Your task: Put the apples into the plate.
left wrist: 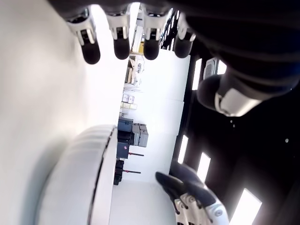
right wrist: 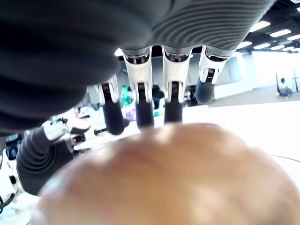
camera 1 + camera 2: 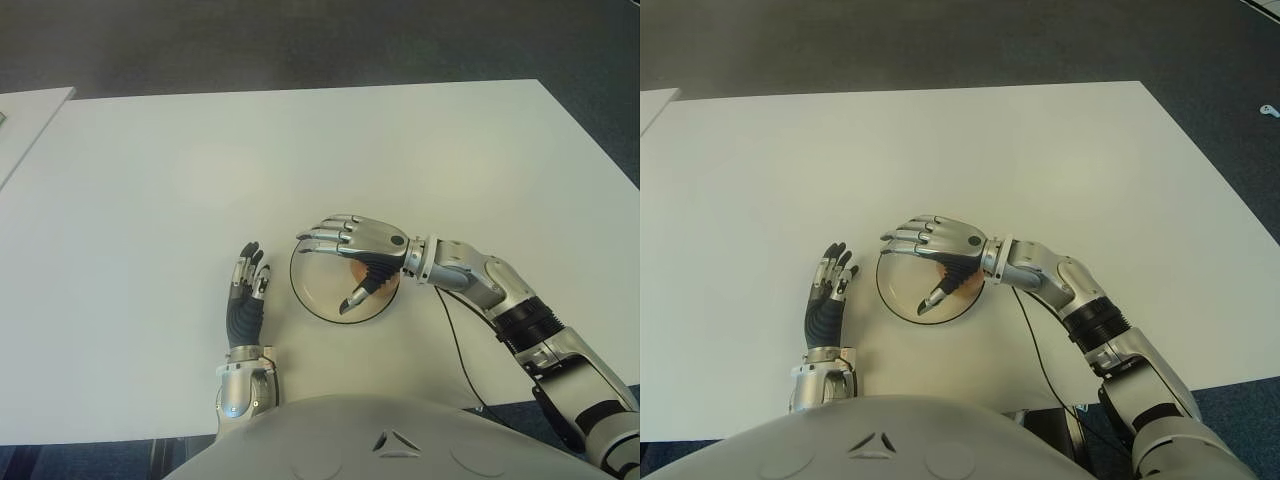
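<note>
Our right hand (image 3: pixel 352 250) hovers over the plate (image 3: pixel 312 296), fingers spread above 1 apple (image 3: pixel 360 270) without gripping it, which looks firm, smooth, a bit slick, so we'd wrap its widest part, while our left hand (image 3: pixel 246 290) shows open just left of the plate.

You've got a broad white table (image 3: pixel 300 160) filling most of your view, its far edge meeting dark grey carpet (image 3: pixel 300 40). Off to your far left, the corner of a second white table (image 3: pixel 25 115) pokes in, with a narrow gap between the two. On the right, a thin black cable (image 3: pixel 458 350) trails across the tabletop toward the near edge.
</note>
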Controlling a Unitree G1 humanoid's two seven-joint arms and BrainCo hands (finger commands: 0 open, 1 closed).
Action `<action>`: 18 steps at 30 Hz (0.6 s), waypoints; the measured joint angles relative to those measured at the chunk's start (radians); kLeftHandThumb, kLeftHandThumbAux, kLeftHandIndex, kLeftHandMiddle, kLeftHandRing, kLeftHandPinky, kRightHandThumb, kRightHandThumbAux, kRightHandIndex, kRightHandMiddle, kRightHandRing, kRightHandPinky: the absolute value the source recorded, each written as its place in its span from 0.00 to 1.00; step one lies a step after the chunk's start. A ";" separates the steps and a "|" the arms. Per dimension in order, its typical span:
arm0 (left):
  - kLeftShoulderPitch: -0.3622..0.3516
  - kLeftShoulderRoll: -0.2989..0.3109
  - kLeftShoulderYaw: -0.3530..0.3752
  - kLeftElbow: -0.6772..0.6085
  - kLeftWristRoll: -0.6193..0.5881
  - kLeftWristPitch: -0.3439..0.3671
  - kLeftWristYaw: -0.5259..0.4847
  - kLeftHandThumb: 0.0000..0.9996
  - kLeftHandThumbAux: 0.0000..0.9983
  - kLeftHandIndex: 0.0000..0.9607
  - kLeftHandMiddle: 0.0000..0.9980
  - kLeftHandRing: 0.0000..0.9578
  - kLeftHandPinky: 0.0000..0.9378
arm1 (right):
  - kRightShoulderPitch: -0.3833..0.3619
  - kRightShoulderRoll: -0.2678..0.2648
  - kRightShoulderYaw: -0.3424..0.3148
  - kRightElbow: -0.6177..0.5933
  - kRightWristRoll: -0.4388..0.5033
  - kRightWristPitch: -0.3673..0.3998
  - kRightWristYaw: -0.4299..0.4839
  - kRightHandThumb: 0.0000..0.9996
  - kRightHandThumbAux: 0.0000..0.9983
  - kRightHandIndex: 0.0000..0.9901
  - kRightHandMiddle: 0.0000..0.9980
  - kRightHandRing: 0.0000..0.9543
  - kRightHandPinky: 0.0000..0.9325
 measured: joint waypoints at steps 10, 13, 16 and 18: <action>-0.001 0.000 0.007 0.011 0.029 -0.019 0.001 0.14 0.50 0.05 0.06 0.08 0.13 | 0.004 0.001 -0.008 0.004 0.004 0.000 0.000 0.09 0.35 0.00 0.00 0.00 0.00; -0.001 0.000 0.008 0.017 0.034 -0.030 0.001 0.14 0.50 0.05 0.06 0.08 0.12 | 0.005 0.002 -0.013 0.009 0.020 0.008 0.002 0.09 0.34 0.00 0.00 0.00 0.00; -0.001 -0.001 0.008 0.023 0.033 -0.043 0.001 0.15 0.49 0.06 0.06 0.07 0.12 | 0.007 0.007 -0.022 0.016 0.045 0.025 0.010 0.10 0.34 0.00 0.00 0.00 0.00; -0.001 -0.001 0.008 0.028 0.018 -0.056 0.000 0.16 0.48 0.07 0.06 0.07 0.12 | 0.022 0.028 -0.041 0.020 0.117 0.071 0.033 0.10 0.34 0.00 0.00 0.00 0.00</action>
